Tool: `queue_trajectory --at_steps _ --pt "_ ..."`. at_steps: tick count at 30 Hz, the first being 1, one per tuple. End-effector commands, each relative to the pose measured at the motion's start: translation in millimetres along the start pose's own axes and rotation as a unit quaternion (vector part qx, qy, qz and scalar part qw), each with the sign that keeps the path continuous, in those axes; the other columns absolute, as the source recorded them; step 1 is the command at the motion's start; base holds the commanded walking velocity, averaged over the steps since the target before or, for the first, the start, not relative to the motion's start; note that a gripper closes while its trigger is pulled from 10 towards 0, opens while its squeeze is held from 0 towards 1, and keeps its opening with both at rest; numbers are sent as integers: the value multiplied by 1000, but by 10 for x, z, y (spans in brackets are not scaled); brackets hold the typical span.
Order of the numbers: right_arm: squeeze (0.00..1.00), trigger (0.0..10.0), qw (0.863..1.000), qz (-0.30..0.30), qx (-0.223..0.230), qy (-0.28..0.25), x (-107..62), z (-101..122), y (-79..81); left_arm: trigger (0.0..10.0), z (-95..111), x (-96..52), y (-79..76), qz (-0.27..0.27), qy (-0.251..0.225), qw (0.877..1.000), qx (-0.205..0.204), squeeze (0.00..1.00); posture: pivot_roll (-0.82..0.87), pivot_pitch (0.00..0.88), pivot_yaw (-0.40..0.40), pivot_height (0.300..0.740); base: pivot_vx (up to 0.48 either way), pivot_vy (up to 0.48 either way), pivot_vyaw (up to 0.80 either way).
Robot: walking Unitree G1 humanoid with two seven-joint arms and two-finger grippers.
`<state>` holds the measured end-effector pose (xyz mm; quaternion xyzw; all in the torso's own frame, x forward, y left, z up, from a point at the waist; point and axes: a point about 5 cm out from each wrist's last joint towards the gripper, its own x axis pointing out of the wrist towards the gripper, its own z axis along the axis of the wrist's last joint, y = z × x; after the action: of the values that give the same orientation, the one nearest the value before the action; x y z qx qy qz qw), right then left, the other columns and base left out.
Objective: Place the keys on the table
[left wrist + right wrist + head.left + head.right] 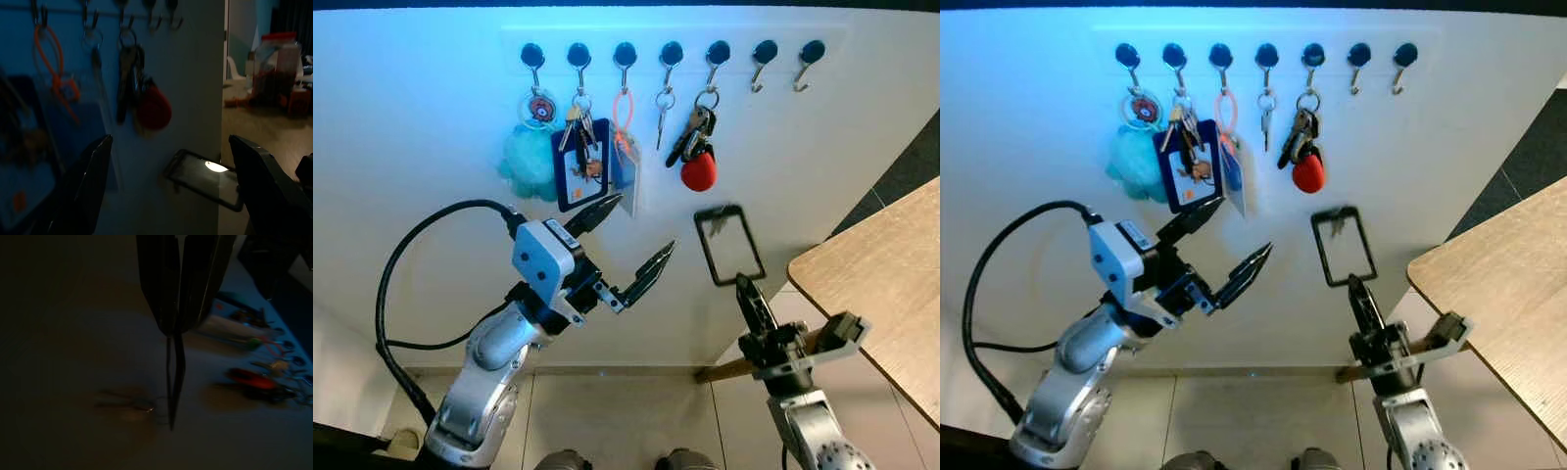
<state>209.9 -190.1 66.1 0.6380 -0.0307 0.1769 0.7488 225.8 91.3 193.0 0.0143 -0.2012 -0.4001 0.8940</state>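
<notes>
A row of black hooks point(672, 53) on the white wall carries several key bunches: keys with a red heart fob point(698, 147), a lone key point(663, 113), an orange loop with a clear card point(625, 147), and keys on a blue badge holder point(579, 166). My right gripper point(745, 285) is shut on the lower edge of a black-framed clear tag point(729, 245), held upright in front of the wall below the red fob. Small keys point(127, 401) hang at its far end. My left gripper point(639, 225) stands open just below the blue badge holder, holding nothing.
The wooden table point(891, 284) juts in from the right, its corner close to my right gripper, with a wooden leg point(734, 370) below. A teal pompom point(527, 162) hangs at the left end of the hooks. Two hooks at the right end point(788, 54) are bare. Tiled floor lies below.
</notes>
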Motion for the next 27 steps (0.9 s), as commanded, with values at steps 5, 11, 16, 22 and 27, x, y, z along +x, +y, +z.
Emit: queue_trajectory --at_steps 5,11,16,22,27 --pt "0 0 992 -124 -9 -4 -402 10 -455 10000 -351 -371 216 71 95 993 8 0 31 93 10 740 0 0 0" --pt "0 0 945 -303 -108 59 -625 -28 -867 10000 -941 -847 384 138 275 951 28 0 30 87 13 740 0 0 0" --pt "0 0 866 -443 -222 67 -810 126 -1086 10000 -1619 -1765 412 279 502 817 -43 0 36 79 1 740 0 0 0" --pt "0 0 825 -463 -302 119 -790 113 -1154 10000 -1890 -2196 185 309 594 736 -97 0 32 73 -7 740 0 0 0" --pt "0 0 783 -459 -375 188 -742 32 -1199 10000 -2013 -2133 92 305 605 725 -124 0 30 67 -4 740 0 0 0"
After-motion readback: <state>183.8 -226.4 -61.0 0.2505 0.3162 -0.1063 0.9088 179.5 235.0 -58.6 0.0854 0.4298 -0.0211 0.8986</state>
